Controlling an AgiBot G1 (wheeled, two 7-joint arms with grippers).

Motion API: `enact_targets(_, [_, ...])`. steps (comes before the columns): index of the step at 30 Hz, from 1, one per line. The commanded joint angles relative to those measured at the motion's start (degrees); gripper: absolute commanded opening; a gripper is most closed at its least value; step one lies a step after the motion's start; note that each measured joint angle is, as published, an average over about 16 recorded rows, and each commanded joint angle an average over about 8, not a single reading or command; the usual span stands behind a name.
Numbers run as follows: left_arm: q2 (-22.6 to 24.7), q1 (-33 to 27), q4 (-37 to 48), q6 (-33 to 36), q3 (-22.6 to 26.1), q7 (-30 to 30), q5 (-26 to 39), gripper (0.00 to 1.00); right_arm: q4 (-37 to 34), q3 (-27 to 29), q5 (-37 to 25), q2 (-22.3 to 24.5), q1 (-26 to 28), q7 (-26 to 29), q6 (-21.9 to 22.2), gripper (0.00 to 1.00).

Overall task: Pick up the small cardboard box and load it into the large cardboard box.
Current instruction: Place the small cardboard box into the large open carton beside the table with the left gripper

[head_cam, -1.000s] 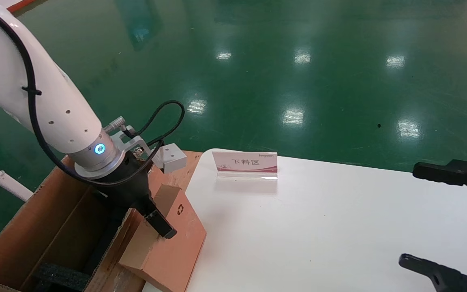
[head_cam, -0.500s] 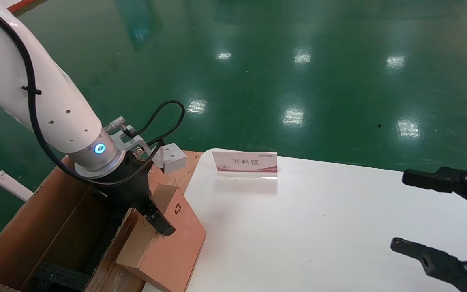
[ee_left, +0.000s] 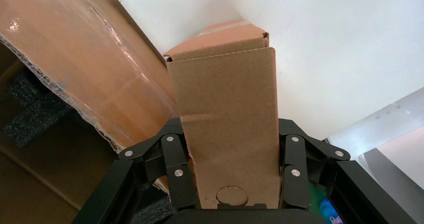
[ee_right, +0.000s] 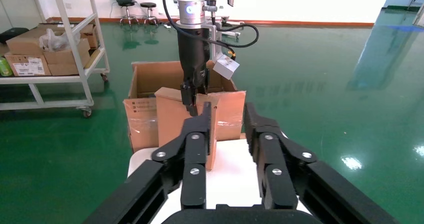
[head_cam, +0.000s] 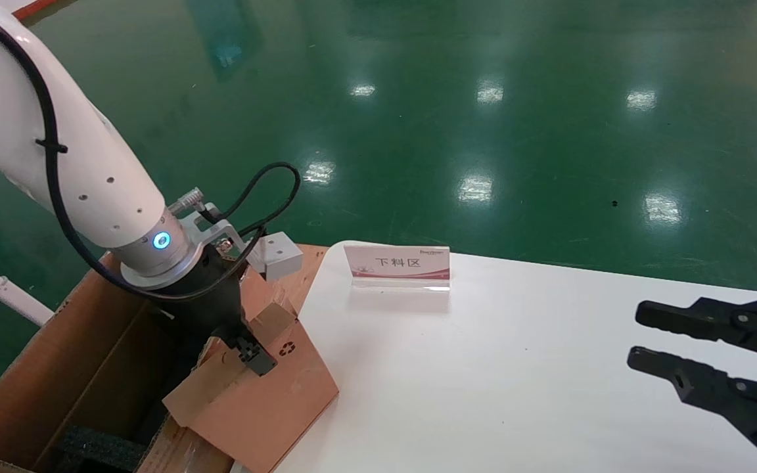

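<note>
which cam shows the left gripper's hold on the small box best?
Left wrist view: the left gripper has both fingers clamped on the small cardboard box. Head view shows only one finger against the box's face. Right wrist view shows the grip from afar, in front of the large cardboard box.

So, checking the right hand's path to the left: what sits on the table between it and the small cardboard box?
Nothing: the head view shows bare white table between the right hand and the small cardboard box. The sign stands farther back.
</note>
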Motion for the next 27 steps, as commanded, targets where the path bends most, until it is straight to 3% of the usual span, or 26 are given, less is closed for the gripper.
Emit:
enact_targets(1, [0.07,-0.18,0.45,-0.05,-0.25,0.30,-0.33,0.00,-0.01,0.00,0.00,0.00,0.00,0.00,0.00,0.00])
enact_targets(10, [-1.23,-10.70,4.11,1.69,-5.05,2.73,-0.90,0.00,-0.03,-0.04,0.02,0.01,0.02,-0.03,0.00,0.00])
enact_targets(18, [0.91,-20.81,10.66,7.04,-6.87,7.21,2.46,0.00,-0.03,-0.07,0.04,0.02,0.03,-0.04,0.01,0.00])
enact_targets(22, [2.07,-23.94,13.61,9.95,-4.81,9.77,3.92,0.00,-0.03,-0.09,0.05,0.02,0.04,-0.05,0.01,0.00])
enact_targets(27, [2.29,-26.99,16.07,11.26,2.40,12.25,3.50,0.00,-0.03,-0.10,0.06,0.03,0.04,-0.06,0.02,0.00])
